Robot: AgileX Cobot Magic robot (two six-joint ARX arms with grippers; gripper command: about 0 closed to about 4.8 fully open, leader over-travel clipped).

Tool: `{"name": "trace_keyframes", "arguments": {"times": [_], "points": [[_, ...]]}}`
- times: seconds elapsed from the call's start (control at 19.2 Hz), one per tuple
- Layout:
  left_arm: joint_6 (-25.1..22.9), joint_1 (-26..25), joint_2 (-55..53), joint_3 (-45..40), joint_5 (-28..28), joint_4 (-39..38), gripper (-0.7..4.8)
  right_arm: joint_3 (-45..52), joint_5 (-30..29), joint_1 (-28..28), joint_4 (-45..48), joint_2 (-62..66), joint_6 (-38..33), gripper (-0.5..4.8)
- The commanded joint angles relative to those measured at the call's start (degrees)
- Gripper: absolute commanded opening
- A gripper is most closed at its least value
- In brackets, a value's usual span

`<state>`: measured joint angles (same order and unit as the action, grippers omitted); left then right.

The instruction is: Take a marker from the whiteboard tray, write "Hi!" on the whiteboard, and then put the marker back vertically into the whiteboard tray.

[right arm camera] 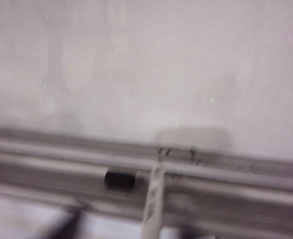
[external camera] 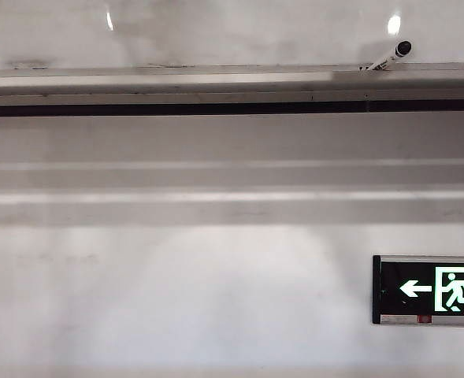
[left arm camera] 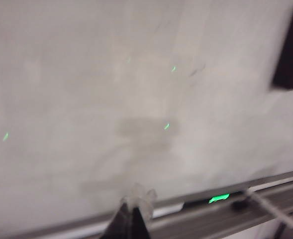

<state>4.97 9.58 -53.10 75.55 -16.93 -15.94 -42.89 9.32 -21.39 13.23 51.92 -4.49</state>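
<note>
The marker [external camera: 393, 55], a white barrel with a black cap, leans aslant on the whiteboard tray [external camera: 176, 83] at the far right, cap up and pointing away from the whiteboard [external camera: 216, 31]. Neither gripper shows in the exterior view. In the blurred right wrist view the marker [right arm camera: 154, 196] crosses the tray [right arm camera: 245, 191], and my right gripper [right arm camera: 128, 231] sits just before it with its dark fingers apart on either side of the barrel, not touching it. My left gripper [left arm camera: 133, 219] hovers at the tray [left arm camera: 201, 219] with its fingers pressed together and empty; the marker [left arm camera: 269, 209] lies off to its side.
A green exit sign [external camera: 428, 289] hangs on the wall below the tray, at the right. A black block [left arm camera: 290, 50] sticks to the board in the left wrist view. A small black piece [right arm camera: 120, 179] sits in the tray beside the marker.
</note>
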Motion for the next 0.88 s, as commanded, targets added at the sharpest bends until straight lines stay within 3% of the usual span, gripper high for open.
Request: {"name": "trace_keyframes", "arguments": {"times": [0.05,0.26,0.36,0.62,0.88], "points": [[-0.04,2.21,0.13,0.37,-0.09,2.56,-0.06,0.39,-0.02,-0.07,3.06,2.99,0.0,4.79],[-0.02,2.36,0.15,0.37,-0.04,2.71,-0.06,0.42,0.2,0.11,8.76,9.14,0.44,4.77],[-0.04,2.36,0.15,0.37,-0.02,2.75,-0.06,0.42,0.22,0.22,11.63,11.85,0.46,4.21],[-0.04,2.36,0.15,0.37,-0.04,2.73,-0.06,0.39,-0.5,3.8,14.47,17.18,0.42,4.16],[-0.04,2.36,0.13,0.37,-0.02,2.78,-0.06,0.42,-0.5,4.55,14.45,18.84,0.44,3.67]]}}
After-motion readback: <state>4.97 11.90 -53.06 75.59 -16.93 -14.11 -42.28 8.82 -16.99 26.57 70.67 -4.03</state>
